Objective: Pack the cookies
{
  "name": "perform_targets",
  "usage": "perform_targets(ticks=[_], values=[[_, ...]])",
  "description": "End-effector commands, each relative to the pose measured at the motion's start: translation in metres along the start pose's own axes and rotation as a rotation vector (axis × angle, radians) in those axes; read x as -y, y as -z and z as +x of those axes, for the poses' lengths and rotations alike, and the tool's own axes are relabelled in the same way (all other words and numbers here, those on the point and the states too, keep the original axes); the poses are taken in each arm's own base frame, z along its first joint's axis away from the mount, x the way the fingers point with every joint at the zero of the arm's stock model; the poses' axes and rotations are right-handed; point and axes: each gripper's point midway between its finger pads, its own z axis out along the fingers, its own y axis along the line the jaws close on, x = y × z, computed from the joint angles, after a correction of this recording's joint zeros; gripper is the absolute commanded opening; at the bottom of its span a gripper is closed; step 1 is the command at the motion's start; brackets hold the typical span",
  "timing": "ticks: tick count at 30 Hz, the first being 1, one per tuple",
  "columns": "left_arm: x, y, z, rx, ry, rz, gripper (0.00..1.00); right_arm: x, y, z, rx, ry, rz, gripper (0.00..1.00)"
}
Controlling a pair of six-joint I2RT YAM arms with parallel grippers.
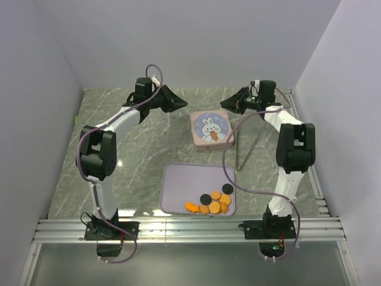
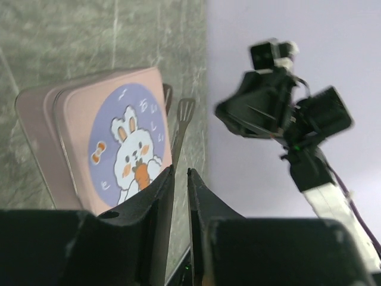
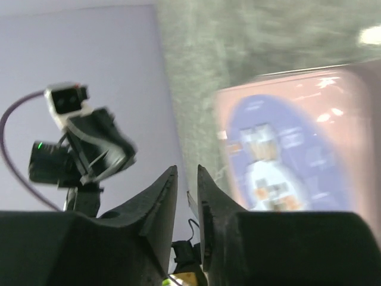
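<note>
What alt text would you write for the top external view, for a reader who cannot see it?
Two robot arms reach over a marbled table, the left gripper and right gripper facing each other beyond a closed pink tin with a rabbit lid. Nearer their bases, a lilac tray holds orange and black cookies in one corner.

Right wrist view: the pink tin [image 3: 292, 149] is blurred and its lid print cannot be read. The lid is on, so the contents are hidden. Left wrist view: the left gripper [image 2: 180, 170] covers the tin's near corner, and the metal tongs [image 2: 182, 119] show their tips and part of an arm. Overhead: the cookies [image 1: 213, 204] overlap, too small to count.
</note>
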Motion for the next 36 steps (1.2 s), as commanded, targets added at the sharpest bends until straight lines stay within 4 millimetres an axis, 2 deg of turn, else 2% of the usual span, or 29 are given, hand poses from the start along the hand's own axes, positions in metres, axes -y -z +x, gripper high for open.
perform_targets(ticks=[1,5,6,8,9,10,11,12,13,14,15,16,18,19,21,22,23,24,25,26,27,28,29,30,31,32,33,34,36], values=[[0.020,0.004,-0.021,0.040,-0.102,0.024,0.22,-0.084,0.036,0.007,0.061,0.198,-0.076,0.32],[0.020,0.024,-0.028,0.081,-0.159,-0.009,0.26,-0.109,0.058,0.032,0.087,0.333,-0.039,0.44],[0.031,0.039,-0.034,0.112,-0.189,0.003,0.28,-0.120,0.069,0.045,0.091,0.362,-0.031,0.45],[0.022,0.055,-0.033,0.140,-0.225,-0.028,0.34,-0.116,0.071,0.062,0.091,0.429,0.019,0.47],[0.034,0.075,-0.041,0.191,-0.252,-0.023,0.37,-0.113,0.078,0.077,0.070,0.434,0.053,0.48],[0.020,0.084,-0.035,0.197,-0.256,-0.053,0.41,-0.104,0.078,0.083,0.071,0.445,0.101,0.48],[0.027,0.108,-0.037,0.232,-0.266,-0.067,0.43,-0.099,0.075,0.100,0.035,0.506,0.127,0.49],[0.025,0.119,-0.040,0.270,-0.276,-0.092,0.45,-0.094,0.081,0.114,0.019,0.516,0.166,0.49],[0.011,0.128,-0.035,0.274,-0.296,-0.128,0.47,-0.091,0.082,0.123,0.009,0.537,0.184,0.49],[0.019,0.148,-0.039,0.320,-0.330,-0.136,0.48,-0.078,0.083,0.131,0.006,0.545,0.225,0.49],[0.010,0.157,-0.040,0.343,-0.367,-0.190,0.50,-0.086,0.087,0.148,-0.001,0.581,0.208,0.50],[0.002,0.165,-0.038,0.355,-0.376,-0.228,0.52,-0.080,0.090,0.157,-0.009,0.584,0.223,0.50],[-0.003,0.187,-0.037,0.390,-0.409,-0.297,0.52,-0.088,0.100,0.176,0.010,0.648,0.231,0.51],[-0.014,0.198,-0.046,0.443,-0.433,-0.376,0.54,-0.087,0.104,0.181,0.023,0.671,0.243,0.51],[-0.008,0.226,-0.055,0.563,-0.476,-0.444,0.56,-0.097,0.120,0.190,0.082,0.741,0.250,0.52],[-0.024,0.239,-0.057,0.630,-0.472,-0.521,0.60,-0.100,0.125,0.192,0.104,0.758,0.248,0.53],[-0.015,0.258,-0.059,0.712,-0.495,-0.528,0.65,-0.103,0.136,0.197,0.132,0.781,0.231,0.54],[-0.018,0.268,-0.060,0.764,-0.504,-0.553,0.70,-0.106,0.141,0.193,0.178,0.789,0.224,0.55],[-0.031,0.275,-0.059,0.815,-0.501,-0.580,0.81,-0.095,0.142,0.195,0.188,0.783,0.232,0.56],[-0.034,0.300,-0.066,0.942,-0.483,-0.643,0.84,-0.103,0.154,0.197,0.238,0.801,0.195,0.65],[-0.041,0.309,-0.066,0.995,-0.473,-0.669,0.85,-0.111,0.157,0.195,0.287,0.826,0.151,0.72],[-0.066,0.314,-0.061,1.025,-0.468,-0.726,0.86,-0.096,0.157,0.193,0.317,0.823,0.173,0.78],[-0.062,0.330,-0.066,1.127,-0.491,-0.736,0.86,-0.103,0.168,0.197,0.366,0.834,0.124,0.91],[-0.071,0.333,-0.064,1.132,-0.542,-0.772,0.86,-0.113,0.171,0.194,0.420,0.853,0.072,0.93],[-0.094,0.331,-0.054,1.107,-0.567,-0.817,0.88,-0.096,0.168,0.196,0.420,0.855,0.077,0.93],[-0.087,0.331,-0.056,1.132,-0.619,-0.779,0.88,-0.102,0.175,0.198,0.452,0.898,0.040,0.93],[-0.094,0.330,-0.053,1.111,-0.669,-0.803,0.88,-0.108,0.177,0.198,0.480,0.936,0.002,0.94],[-0.110,0.325,-0.045,1.080,-0.686,-0.822,0.89,-0.096,0.174,0.198,0.476,0.954,0.015,0.94],[-0.114,0.325,-0.046,1.110,-0.705,-0.811,0.89,-0.089,0.181,0.189,0.530,0.990,0.062,0.95]])
